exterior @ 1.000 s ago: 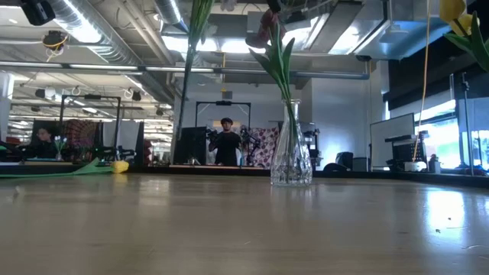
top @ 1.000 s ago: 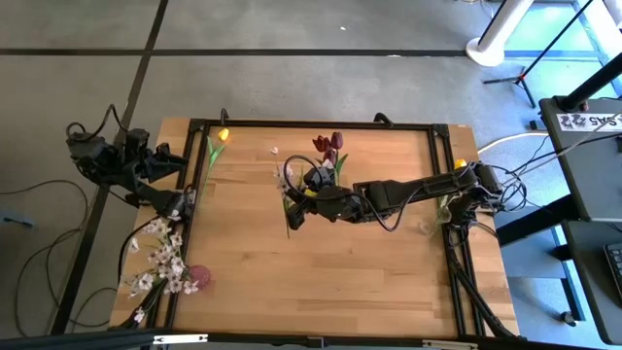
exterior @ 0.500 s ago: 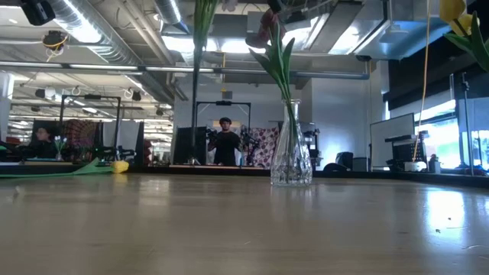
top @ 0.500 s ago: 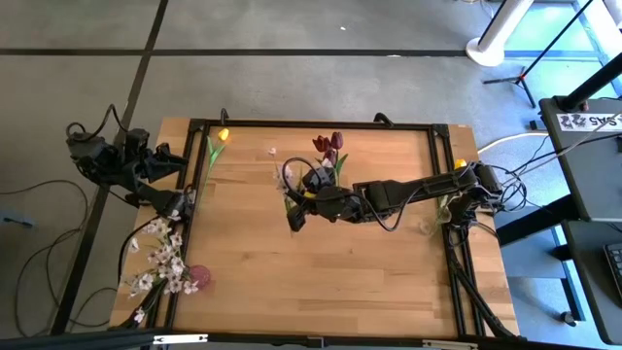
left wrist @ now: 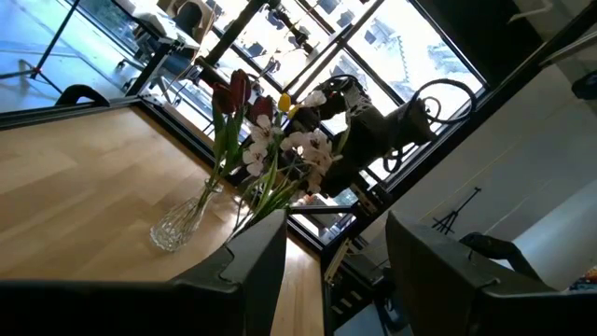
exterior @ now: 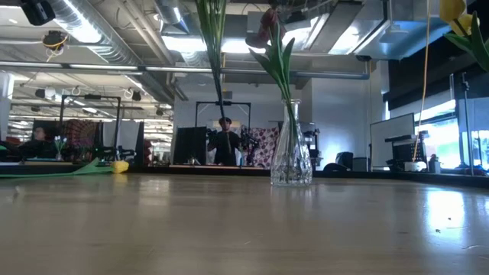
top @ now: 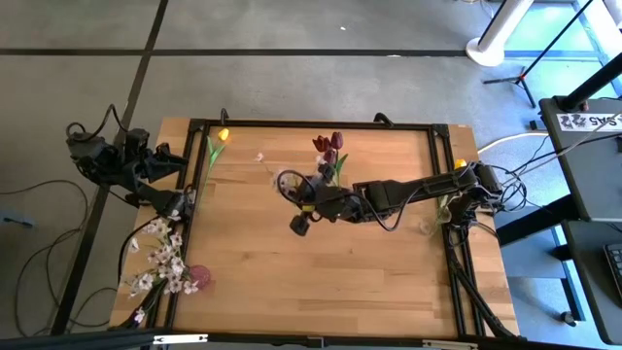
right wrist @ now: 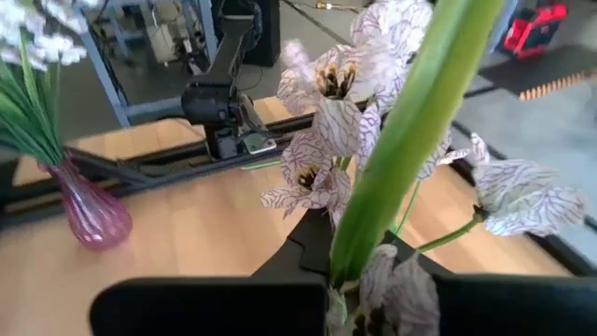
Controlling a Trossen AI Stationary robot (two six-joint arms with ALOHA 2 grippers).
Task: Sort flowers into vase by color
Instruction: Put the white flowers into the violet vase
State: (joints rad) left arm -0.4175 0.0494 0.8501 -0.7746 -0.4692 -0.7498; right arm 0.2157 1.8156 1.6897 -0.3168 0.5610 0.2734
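My right gripper [top: 299, 220] hangs over the table's middle, shut on a sprig of white-pink blossoms [right wrist: 328, 131] with a thick green stem [right wrist: 410, 131]. In the low view the stem [exterior: 215, 53] comes down from above at a slant, clear of the table. Just far of the gripper, a clear glass vase [exterior: 291, 156] holds dark red tulips [top: 328, 146]. A yellow tulip [top: 216, 142] lies flat at the far left. My left gripper [left wrist: 326, 271] waits at the table's left edge, open and holding nothing. My right gripper pinches the sprig's green stem [right wrist: 343, 266] between its two fingers, which lie across the stem. The blossoms spread beyond the fingers. The stem's lower end [exterior: 225, 113] hangs tilted below the gripper, lifted clear of the table.
A pink vase [top: 197, 279] with white-pink sprigs stands at the near left edge. A vase with yellow flowers [top: 457, 167] stands by the right edge. A black frame [top: 311, 124] rims the table. The wood near the front edge [exterior: 244, 229] is bare.
My right gripper has rolled about its own line without leaving its place, still shut on the sprig. The stem, which slanted one way a second ago, now slants the other, and the blossom end has swung toward the table's far left.
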